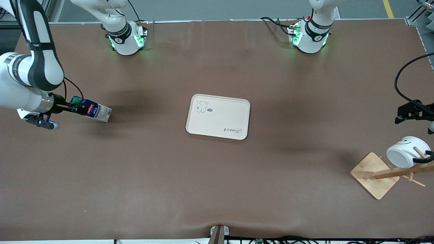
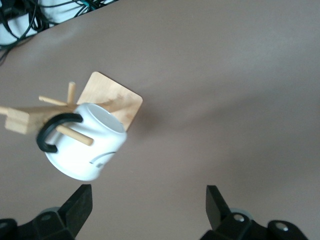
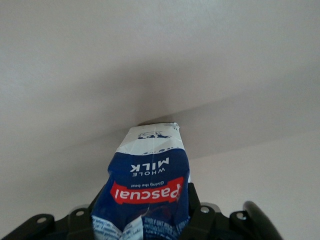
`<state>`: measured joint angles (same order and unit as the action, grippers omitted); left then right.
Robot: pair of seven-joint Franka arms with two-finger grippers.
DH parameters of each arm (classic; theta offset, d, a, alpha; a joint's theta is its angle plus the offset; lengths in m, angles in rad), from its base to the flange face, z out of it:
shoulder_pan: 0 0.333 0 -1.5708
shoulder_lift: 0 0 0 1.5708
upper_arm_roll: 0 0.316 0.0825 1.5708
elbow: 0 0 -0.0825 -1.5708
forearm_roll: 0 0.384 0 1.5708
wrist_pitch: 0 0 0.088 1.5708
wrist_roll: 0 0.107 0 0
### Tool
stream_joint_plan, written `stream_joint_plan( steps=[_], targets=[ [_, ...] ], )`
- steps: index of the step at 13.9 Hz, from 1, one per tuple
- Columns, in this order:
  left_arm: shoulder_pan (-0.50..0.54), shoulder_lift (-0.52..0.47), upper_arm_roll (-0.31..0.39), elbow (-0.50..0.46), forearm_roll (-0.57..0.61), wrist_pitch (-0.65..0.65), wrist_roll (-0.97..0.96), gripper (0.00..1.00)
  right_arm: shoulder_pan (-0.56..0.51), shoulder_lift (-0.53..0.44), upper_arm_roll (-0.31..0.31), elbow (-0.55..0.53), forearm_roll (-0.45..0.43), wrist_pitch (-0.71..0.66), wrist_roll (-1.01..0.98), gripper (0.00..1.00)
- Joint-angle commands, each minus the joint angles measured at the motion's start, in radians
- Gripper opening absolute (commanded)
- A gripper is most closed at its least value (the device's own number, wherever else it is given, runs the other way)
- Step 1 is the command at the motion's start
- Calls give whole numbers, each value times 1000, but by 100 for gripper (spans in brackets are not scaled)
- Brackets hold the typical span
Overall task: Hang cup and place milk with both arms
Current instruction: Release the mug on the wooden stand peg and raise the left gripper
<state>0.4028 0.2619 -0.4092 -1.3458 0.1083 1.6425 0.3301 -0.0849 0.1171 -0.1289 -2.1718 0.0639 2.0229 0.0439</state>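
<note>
The white cup (image 1: 405, 152) hangs by its black handle on a peg of the wooden rack (image 1: 373, 174) at the left arm's end of the table. It also shows in the left wrist view (image 2: 82, 150), tilted on its side. My left gripper (image 1: 412, 113) is open and empty, up over the table beside the rack and apart from the cup; its own view shows it too (image 2: 149, 205). My right gripper (image 1: 79, 107) is shut on the milk (image 1: 93, 111) at its capped end. The carton tilts with its pale base low over the table at the right arm's end. The right wrist view shows the milk (image 3: 145, 175) between the fingers (image 3: 195, 215).
A cream tray (image 1: 218, 117) with a small drawing and lettering lies in the middle of the table. The rack's square wooden base (image 2: 112, 100) stands nearer to the front camera than the tray. Cables run along the table edge nearest the front camera.
</note>
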Motion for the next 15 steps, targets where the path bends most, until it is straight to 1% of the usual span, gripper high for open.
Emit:
stream_joint_plan(
  steps=[1,2,4,6,7,8,9,10,11,12,15],
  targets=[
    [5,-38,-57,-13,-7,-29,-147,100,-16,-53,17,-62,-41,34,-15,3],
    [5,-49,-83,-13,-4,-38,-211,100,-18,-50,17,-62,-50,43,-24,3],
    [4,-78,-123,-13,1,-68,-316,100,-24,-40,17,-69,-58,59,-114,4],
    [4,-95,-126,-13,-2,-105,-339,100,-24,-40,17,-100,-58,89,-128,5],
    [4,-121,-123,-21,-12,-121,-339,100,-26,-40,17,-111,-58,95,-130,9],
    [-7,-156,-120,-50,-13,-121,-341,100,-26,-40,17,-112,-58,96,-130,19],
    [-48,-186,-97,-73,-13,-127,-339,100,-29,-39,17,-112,-58,96,-130,29],
    [-106,-222,-27,-107,-13,-142,-332,100,-29,-39,17,-112,-58,96,-130,42],
    [-189,-271,65,-162,-18,-144,-330,100,-29,-39,17,-111,-58,96,-130,75],
    [-265,-308,135,-205,-27,-138,-338,100,-30,-37,17,-109,-58,94,-131,100],
    [-370,-369,280,-259,-100,-138,-338,100,-33,-34,17,-108,-58,83,-131,100]
  ],
)
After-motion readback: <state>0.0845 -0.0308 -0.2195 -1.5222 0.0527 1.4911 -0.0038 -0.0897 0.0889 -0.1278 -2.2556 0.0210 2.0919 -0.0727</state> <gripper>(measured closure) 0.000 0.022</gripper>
